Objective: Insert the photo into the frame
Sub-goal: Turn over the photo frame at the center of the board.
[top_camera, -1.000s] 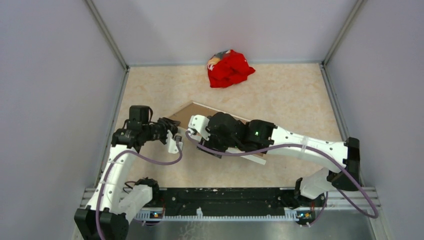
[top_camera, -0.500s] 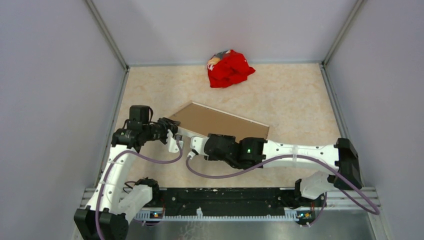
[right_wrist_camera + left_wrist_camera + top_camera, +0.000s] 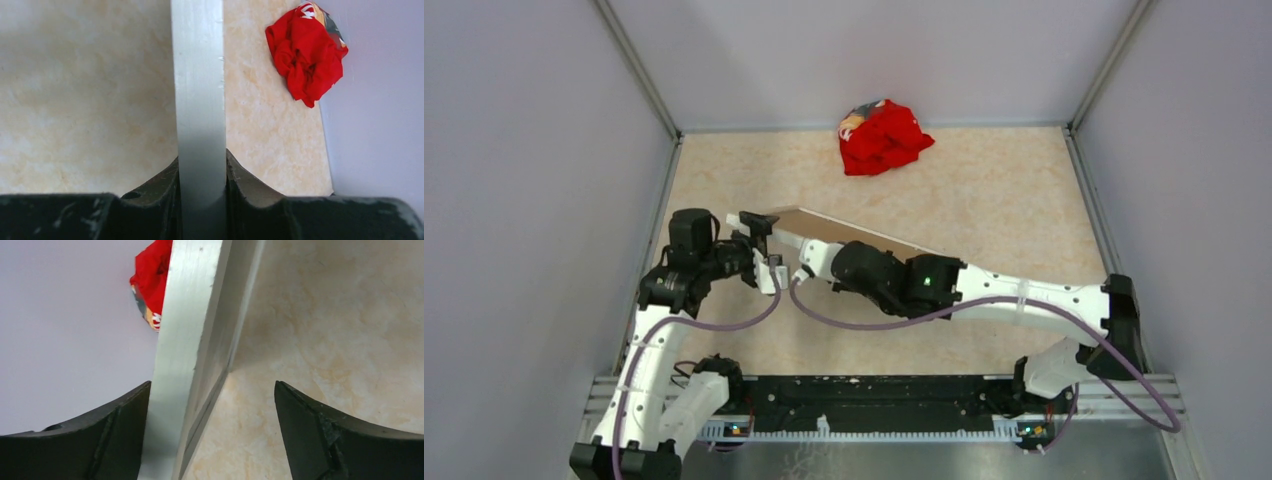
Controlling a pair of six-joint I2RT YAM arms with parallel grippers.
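Now right tool [image 3: 200,195] clamps tilted frame [image 3: 197,75] edge, arm outstretched; left tool [image 3: 211,390] agape.

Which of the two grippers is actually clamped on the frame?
The right gripper: both its fingers press the edge of the frame. The left gripper stands open, one finger clear of it.

The frame [image 3: 844,230] has tilted up nearly on edge, the right pincer [image 3: 805,248] now clamped on it.
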